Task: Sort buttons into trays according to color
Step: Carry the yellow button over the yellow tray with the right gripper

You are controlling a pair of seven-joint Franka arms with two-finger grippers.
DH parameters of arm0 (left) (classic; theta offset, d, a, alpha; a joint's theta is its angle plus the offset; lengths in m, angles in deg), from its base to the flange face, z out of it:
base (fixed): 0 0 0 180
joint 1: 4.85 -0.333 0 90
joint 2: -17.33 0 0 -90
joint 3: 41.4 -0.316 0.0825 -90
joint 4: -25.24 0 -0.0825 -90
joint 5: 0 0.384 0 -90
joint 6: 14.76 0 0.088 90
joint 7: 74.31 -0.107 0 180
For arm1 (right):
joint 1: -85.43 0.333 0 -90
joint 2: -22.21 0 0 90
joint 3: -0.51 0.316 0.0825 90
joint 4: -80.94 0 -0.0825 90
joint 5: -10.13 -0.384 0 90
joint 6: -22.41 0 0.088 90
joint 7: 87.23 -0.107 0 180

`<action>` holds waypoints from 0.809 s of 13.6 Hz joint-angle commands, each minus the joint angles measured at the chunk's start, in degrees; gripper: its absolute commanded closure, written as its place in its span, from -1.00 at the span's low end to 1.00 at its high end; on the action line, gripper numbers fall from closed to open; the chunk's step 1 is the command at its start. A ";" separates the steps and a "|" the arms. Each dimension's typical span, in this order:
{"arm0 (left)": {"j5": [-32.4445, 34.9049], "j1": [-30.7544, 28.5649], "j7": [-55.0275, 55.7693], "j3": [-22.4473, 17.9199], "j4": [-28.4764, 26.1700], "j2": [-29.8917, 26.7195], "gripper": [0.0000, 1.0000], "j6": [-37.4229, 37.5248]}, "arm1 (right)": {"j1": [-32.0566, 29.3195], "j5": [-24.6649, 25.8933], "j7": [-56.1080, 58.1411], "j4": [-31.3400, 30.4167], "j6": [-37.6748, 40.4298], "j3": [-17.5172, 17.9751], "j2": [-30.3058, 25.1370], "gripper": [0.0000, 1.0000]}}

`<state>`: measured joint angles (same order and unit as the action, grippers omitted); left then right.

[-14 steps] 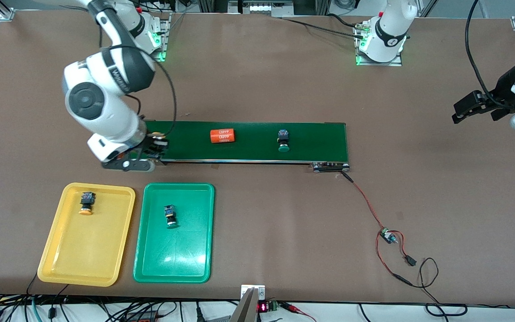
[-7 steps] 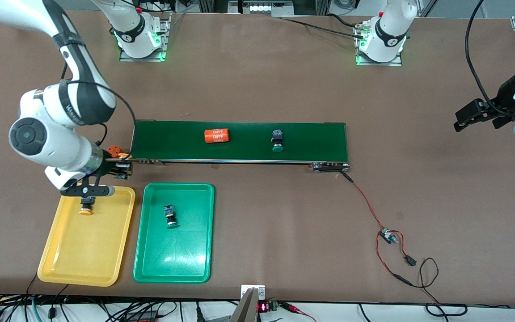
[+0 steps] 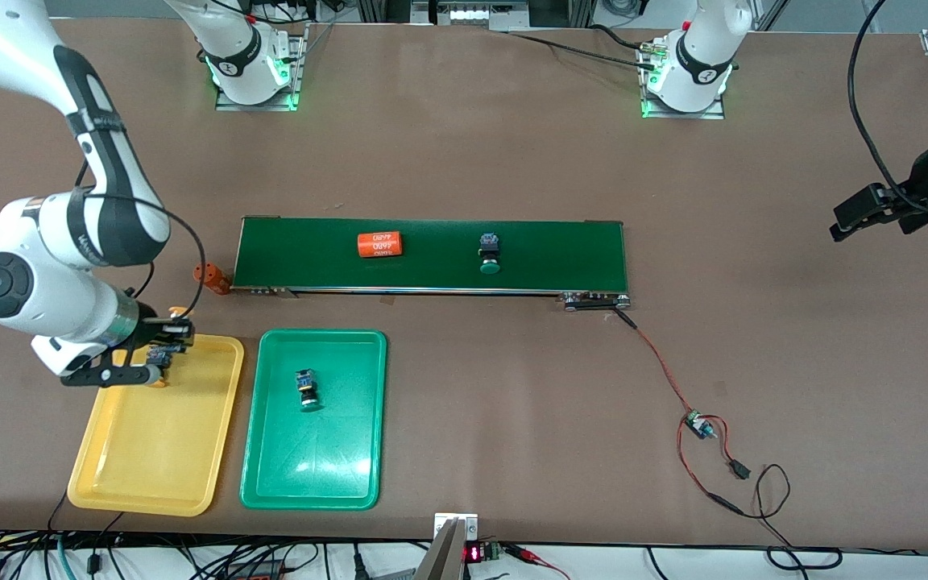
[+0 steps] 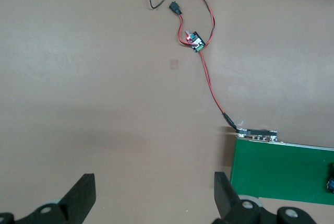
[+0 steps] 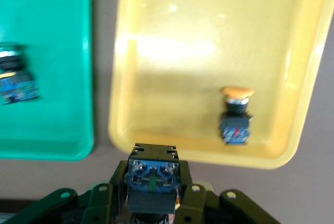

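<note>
Your right end effector (image 3: pixel 159 342) hangs over the yellow tray (image 3: pixel 142 475) at the edge toward the robots' bases, clenched on a button; in the front view that button is mostly hidden by the fingers, with only a bit of orange cap and dark body showing. The button lying in the yellow tray is partly covered by the end effector in this view. Just beside the yellow tray, the green tray (image 3: pixel 311 483) holds a green button (image 3: pixel 307 389). Farther from the front camera than the yellow tray, the conveyor belt (image 3: pixel 561 250) carries a second green button (image 3: pixel 490 252) and an orange cylinder (image 3: pixel 379 244). Your left end effector (image 3: pixel 851 216) waits well apart from the yellow tray, at the left arm's end of the desk (image 3: pixel 512 145), partly cut off by the frame edge.

From the left wrist, you see its fingers (image 4: pixel 81 198) spread wide with nothing between them, over bare desk, with the belt's end and a red wire (image 4: pixel 209 78) in view.

From the right wrist, the held button (image 5: pixel 152 174) shows its blue-and-black rear; its cap is hidden. A yellow-orange button (image 5: pixel 236 114) lies inside the yellow tray near its rim.
</note>
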<state>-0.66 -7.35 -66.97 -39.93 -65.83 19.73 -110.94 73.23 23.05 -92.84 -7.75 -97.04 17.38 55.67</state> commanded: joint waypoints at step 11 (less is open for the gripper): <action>-0.66 -1.20 -1.10 0.73 2.13 1.38 -1.00 0.47 | -1.68 0.88 5.88 3.26 -11.49 -1.48 8.02 0.71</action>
<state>-0.72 -8.08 -66.97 -39.69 -65.60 20.16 -110.94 71.80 23.31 -87.99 -5.91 -106.90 16.13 62.27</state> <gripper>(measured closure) 0.000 0.581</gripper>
